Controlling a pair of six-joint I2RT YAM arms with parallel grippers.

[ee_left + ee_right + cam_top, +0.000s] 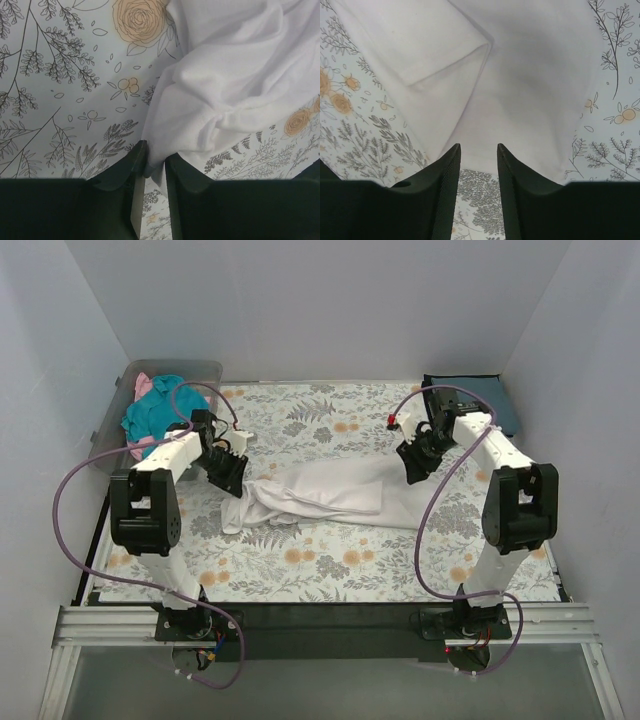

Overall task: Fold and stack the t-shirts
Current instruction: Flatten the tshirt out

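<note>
Soft white t-shirt [320,492] rumpled in a long band mid-table on floral cover [330,565], left gripper [154,162] pinching its creased edge, right gripper [478,150] fingers spread above its smooth fold

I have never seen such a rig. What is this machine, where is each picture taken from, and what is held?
Two robot arms, each ending in a two-finger gripper, are bolted side by side. The wide picture looks down from above; the other two come from wrist cameras. On the flowered table cover lies a white t-shirt. A teal shirt and a pink shirt sit in a clear bin far left, a dark blue shirt far right. The left gripper pinches the white t-shirt's edge; the right gripper hovers open over it.
</note>
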